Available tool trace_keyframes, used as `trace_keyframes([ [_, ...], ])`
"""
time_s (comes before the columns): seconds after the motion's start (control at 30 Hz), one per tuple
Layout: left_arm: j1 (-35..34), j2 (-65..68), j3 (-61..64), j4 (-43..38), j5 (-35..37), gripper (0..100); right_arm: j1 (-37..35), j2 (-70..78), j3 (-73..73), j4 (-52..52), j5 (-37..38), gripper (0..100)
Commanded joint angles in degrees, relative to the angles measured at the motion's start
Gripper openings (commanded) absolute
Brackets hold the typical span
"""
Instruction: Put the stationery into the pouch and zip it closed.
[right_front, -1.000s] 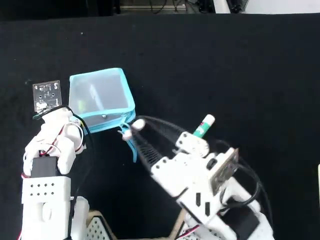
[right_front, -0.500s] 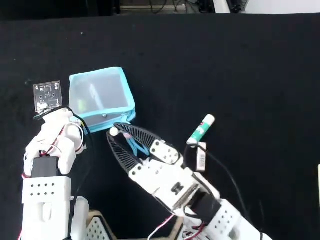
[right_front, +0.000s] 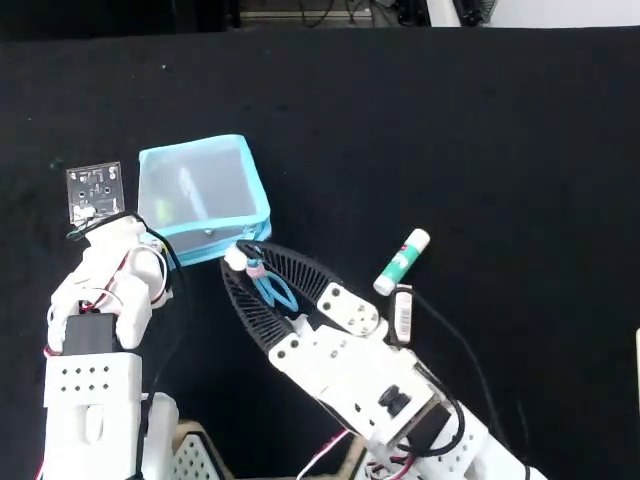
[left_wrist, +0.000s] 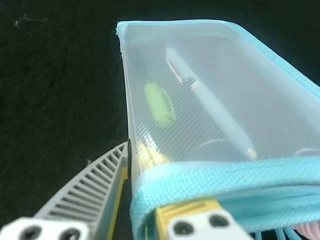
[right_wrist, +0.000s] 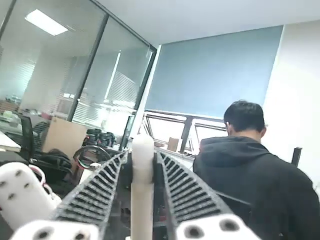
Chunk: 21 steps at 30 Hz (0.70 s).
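A see-through pouch (right_front: 198, 192) with cyan trim lies left of centre; a pen (left_wrist: 210, 107), a green item (left_wrist: 159, 104) and something yellow (left_wrist: 147, 156) show through its wall. My left gripper (right_front: 158, 252) (left_wrist: 145, 197) is shut on the pouch's near rim. My right gripper (right_front: 240, 262) (right_wrist: 142, 155) is shut on a white stick-shaped item (right_wrist: 142, 180), its tip just off the pouch's near right corner. The pouch's blue pull strap (right_front: 270, 290) lies under the right fingers. A green-and-white glue stick (right_front: 402, 261) lies on the table to the right.
The black table (right_front: 450, 130) stretches open behind and right of the pouch. A small labelled white piece (right_front: 402, 313) sits beside the glue stick, next to the right arm's cable. The right wrist view looks up into an office with a person standing.
The right arm has swung left and turned its wrist, uncovering the glue stick; its tip went left past the pouch corner, then came back slightly. Left arm and pouch have stayed still.
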<state>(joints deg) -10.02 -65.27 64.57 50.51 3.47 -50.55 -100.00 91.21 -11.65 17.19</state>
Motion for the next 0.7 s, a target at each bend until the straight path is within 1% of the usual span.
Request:
trace_keyframes([
  [0.0,-0.5,0.5,-0.7,-0.7,-0.6,3,-0.4,0.0,-2.2,-1.6,-1.9,1.1],
  [0.3,-0.5,0.5,-0.8,-0.7,-0.6,3,-0.3,0.0,5.8,-1.7,-1.6,1.1],
  [0.43,-0.5,0.5,-0.7,-0.7,-0.6,3,-0.3,-0.7,5.3,-2.0,-1.6,1.1],
  [0.67,-0.5,0.5,-0.7,-0.7,-0.5,3,-0.4,0.0,-1.7,-1.9,-1.9,1.1],
])
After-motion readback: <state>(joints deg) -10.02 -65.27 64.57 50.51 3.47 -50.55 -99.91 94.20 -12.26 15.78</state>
